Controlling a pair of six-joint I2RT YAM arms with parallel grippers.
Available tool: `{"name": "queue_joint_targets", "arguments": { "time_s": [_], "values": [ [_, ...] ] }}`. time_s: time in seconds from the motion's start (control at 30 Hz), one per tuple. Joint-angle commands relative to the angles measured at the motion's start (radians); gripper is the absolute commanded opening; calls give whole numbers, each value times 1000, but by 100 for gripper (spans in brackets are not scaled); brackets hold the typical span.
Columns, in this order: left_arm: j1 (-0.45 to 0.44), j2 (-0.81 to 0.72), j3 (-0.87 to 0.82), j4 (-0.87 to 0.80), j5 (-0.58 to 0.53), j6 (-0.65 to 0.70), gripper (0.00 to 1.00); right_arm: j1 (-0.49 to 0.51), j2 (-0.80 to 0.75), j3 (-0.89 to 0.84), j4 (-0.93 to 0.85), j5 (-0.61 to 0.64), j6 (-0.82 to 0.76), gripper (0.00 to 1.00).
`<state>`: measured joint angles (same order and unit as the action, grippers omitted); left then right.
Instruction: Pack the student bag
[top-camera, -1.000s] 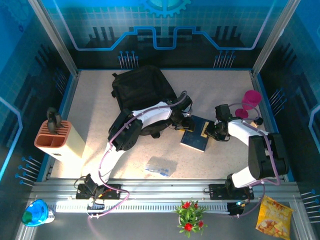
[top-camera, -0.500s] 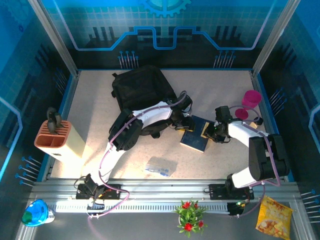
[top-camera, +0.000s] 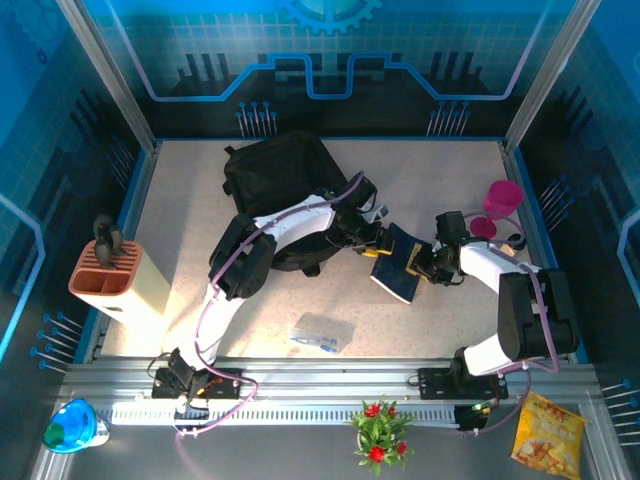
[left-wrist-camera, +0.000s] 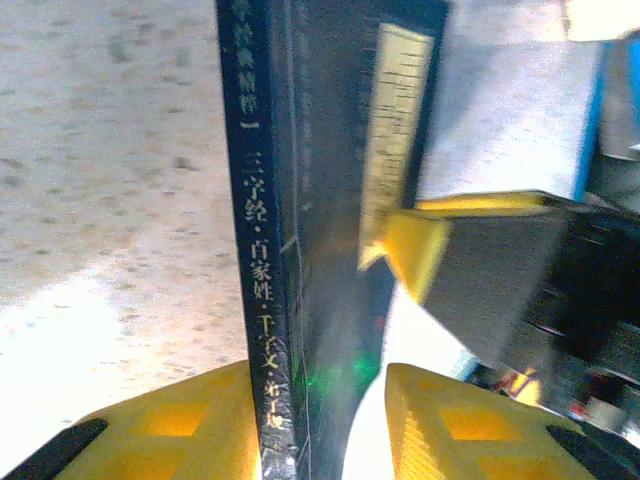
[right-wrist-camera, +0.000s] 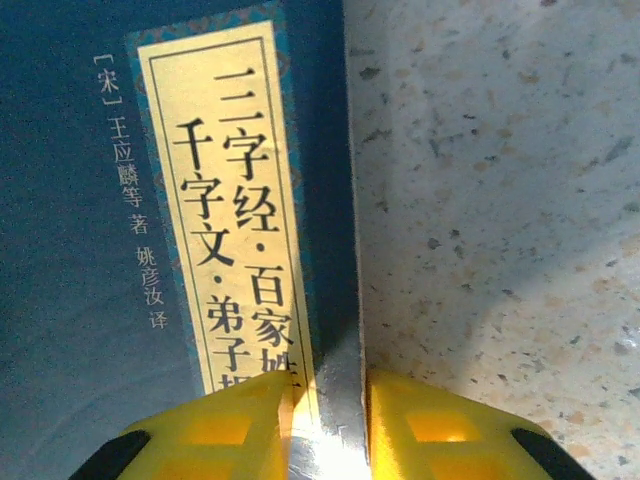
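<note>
On the table, left to right: one knife block is seen with one black handle stuck in its slots. One student bag is laid flat at far centre, contents not visible. One clear packet is set near the front edge. One dark-blue book is held tilted just right of the bag. One pink cup is at the right, inside not discernible. The book is clamped once: left gripper fingers are still closing around the spine, right gripper fingers are pinched across the opposite edge.
</note>
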<state>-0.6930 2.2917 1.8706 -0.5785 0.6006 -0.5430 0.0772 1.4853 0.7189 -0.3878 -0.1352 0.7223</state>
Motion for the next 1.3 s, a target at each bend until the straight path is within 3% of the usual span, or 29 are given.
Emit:
{"name": "queue_joint_targets", "arguments": {
  "time_s": [0.0, 0.33, 0.57, 0.73, 1.03, 1.17, 1.27],
  "values": [
    [-17, -51, -41, 90, 113, -32, 33, -5, -8, -19, 29, -61, 9, 25],
    [-16, -14, -27, 48, 19, -40, 26, -6, -14, -23, 34, -64, 8, 25],
    [-4, -38, -7, 22, -44, -29, 12, -13, -49, -35, 46, -65, 15, 30],
    [34, -110, -34, 26, -98, -35, 0, -27, -124, -59, 78, -79, 28, 47],
    [154, -328, -222, 158, -178, -113, 0, -36, -251, -98, 224, -209, 78, 78],
    [213, -450, -360, 273, -215, -183, 0, -29, -259, -119, 325, -272, 141, 98],
    [247, -546, -472, 375, -267, -239, 0, -13, -260, -132, 415, -299, 202, 100]
  ]
}}
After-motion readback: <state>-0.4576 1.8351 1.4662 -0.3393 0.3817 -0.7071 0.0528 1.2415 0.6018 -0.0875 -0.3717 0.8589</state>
